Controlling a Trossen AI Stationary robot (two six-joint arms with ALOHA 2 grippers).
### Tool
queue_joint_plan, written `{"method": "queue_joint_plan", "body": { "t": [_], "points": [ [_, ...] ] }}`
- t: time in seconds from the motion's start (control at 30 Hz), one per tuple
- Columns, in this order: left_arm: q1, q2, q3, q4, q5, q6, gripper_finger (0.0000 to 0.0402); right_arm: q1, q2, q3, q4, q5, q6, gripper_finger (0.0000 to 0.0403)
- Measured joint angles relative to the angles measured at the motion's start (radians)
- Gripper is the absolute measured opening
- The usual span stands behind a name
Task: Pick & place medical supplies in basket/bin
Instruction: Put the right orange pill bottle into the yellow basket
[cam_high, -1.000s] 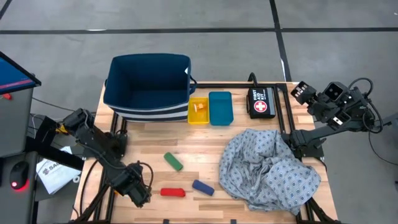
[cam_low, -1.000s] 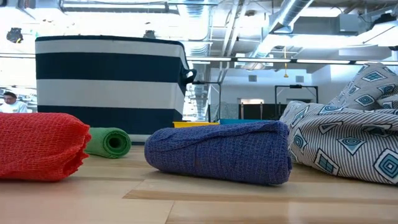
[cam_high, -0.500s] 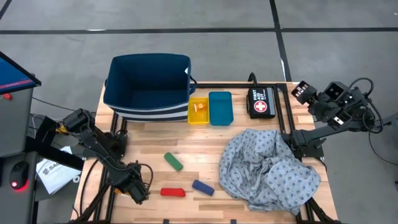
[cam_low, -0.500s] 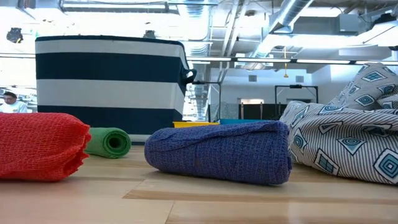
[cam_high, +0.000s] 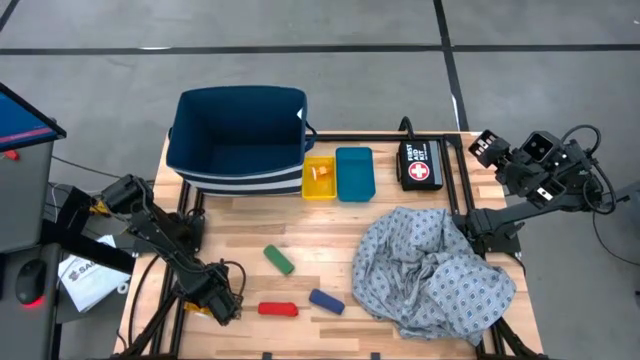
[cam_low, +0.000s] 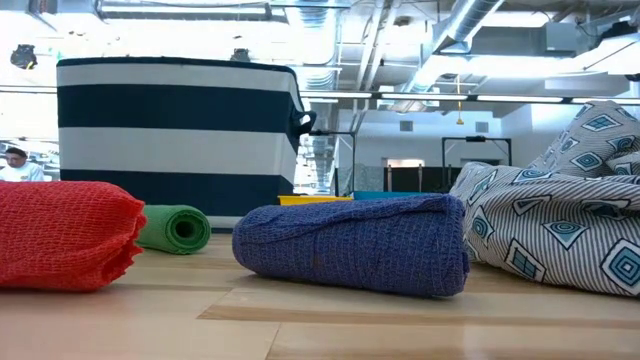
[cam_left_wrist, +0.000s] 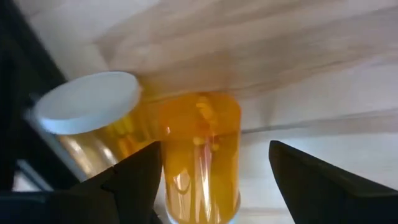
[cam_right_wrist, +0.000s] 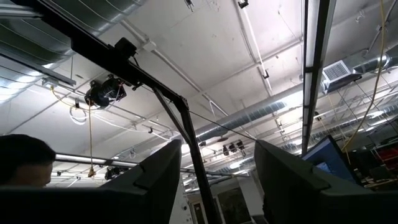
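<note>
A blue knitted roll (cam_low: 352, 243) lies on its side on the wooden worktop (cam_low: 320, 325), closest to the camera and near the middle. To its left lies a red knitted roll (cam_low: 65, 235), cut off by the picture's edge. Between and behind them lies a smaller green roll (cam_low: 176, 228), its coiled end facing the camera. Behind these stands a navy basket with white stripes (cam_low: 175, 135). A grey-blue gown cloth with a diamond pattern (cam_low: 560, 225) is heaped at the right. A sliver of a yellow tray (cam_low: 315, 200) shows beyond the blue roll.
</note>
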Motion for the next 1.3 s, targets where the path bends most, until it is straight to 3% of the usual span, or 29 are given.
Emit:
{"method": "queue_joint_plan", "body": {
  "t": [0.17,0.43,0.9,1.3],
  "points": [
    [0.000,0.000,-0.025,0.106,-0.020,0.001,0.0282,0.000,0.000,0.000,0.000,0.000,0.000,0.0201],
    [0.000,0.000,-0.030,0.110,-0.020,0.035,0.0275,0.000,0.000,0.000,0.000,0.000,0.000,0.0201],
    [0.000,0.000,-0.030,0.130,-0.040,0.038,0.0175,0.000,0.000,0.000,0.000,0.001,-0.008,0.0201],
    [0.036,-0.007,-0.030,0.244,-0.069,0.129,0.0192,-0.001,0.000,0.000,0.001,0.008,-0.008,0.0201]
  ]
}}
